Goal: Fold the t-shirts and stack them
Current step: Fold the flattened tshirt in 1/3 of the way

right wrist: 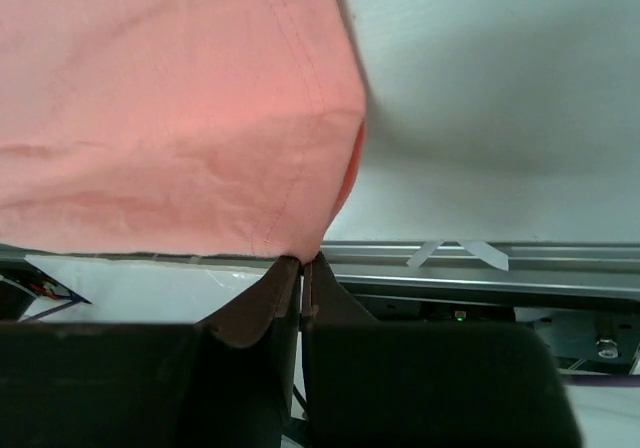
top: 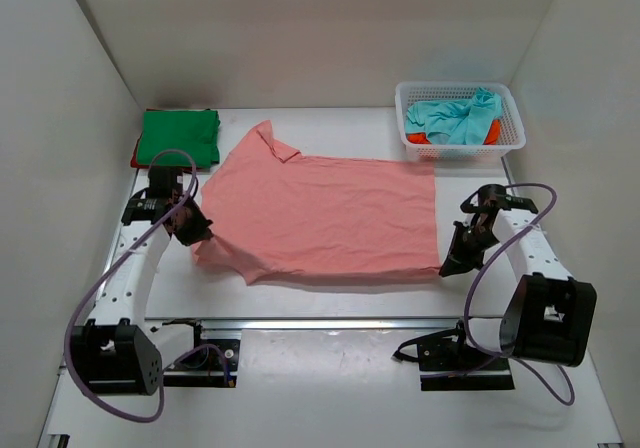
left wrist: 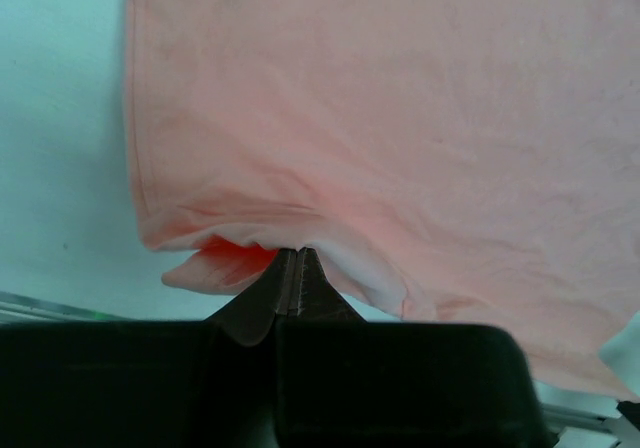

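A salmon pink t-shirt (top: 320,218) lies spread across the middle of the table, collar toward the left. My left gripper (top: 195,230) is shut on its near left edge, by the sleeve. In the left wrist view the closed jaws (left wrist: 292,253) pinch a fold of the pink cloth (left wrist: 400,118). My right gripper (top: 447,266) is shut on the shirt's near right corner. The right wrist view shows the tips (right wrist: 303,261) clamped on the hem corner of the shirt (right wrist: 170,98), which is lifted a little off the table.
A folded green t-shirt (top: 178,136) rests on a red one (top: 136,154) at the back left. At the back right, a white mesh basket (top: 462,151) holds a teal shirt (top: 455,118) and an orange-red one (top: 492,133). A metal rail (top: 330,323) runs along the near edge.
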`<state>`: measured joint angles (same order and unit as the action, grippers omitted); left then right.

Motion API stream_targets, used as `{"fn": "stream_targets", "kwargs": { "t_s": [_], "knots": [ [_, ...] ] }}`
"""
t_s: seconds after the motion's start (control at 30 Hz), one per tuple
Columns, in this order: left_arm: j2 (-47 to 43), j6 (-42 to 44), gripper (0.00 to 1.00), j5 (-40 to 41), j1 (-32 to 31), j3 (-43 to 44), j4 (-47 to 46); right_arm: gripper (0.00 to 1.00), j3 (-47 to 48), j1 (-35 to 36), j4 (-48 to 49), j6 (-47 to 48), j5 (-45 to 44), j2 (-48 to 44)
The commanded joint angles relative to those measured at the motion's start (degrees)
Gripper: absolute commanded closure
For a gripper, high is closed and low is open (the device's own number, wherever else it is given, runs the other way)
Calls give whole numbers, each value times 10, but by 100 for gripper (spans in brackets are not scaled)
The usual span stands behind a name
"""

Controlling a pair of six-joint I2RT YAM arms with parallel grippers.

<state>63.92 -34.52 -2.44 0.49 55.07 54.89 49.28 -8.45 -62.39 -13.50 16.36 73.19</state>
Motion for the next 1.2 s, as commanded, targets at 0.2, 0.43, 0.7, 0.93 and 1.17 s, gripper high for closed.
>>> {"fn": "stream_targets", "kwargs": {
  "t_s": [0.2,0.43,0.7,0.93,1.17],
  "knots": [
    [87,-6,100,-13,8,88,-49,100,44,-2,68,-4,10,63],
    [152,-12,100,-24,17,135,-60,100,86,-5,77,-7,10,122],
    [201,-12,100,-34,19,155,-66,100,118,-6,91,-1,7,180],
    [241,-13,100,-33,20,181,-76,100,129,0,104,0,4,202],
    [292,-12,100,-35,16,225,-83,99,115,-2,123,-6,3,216]
  ]
}}
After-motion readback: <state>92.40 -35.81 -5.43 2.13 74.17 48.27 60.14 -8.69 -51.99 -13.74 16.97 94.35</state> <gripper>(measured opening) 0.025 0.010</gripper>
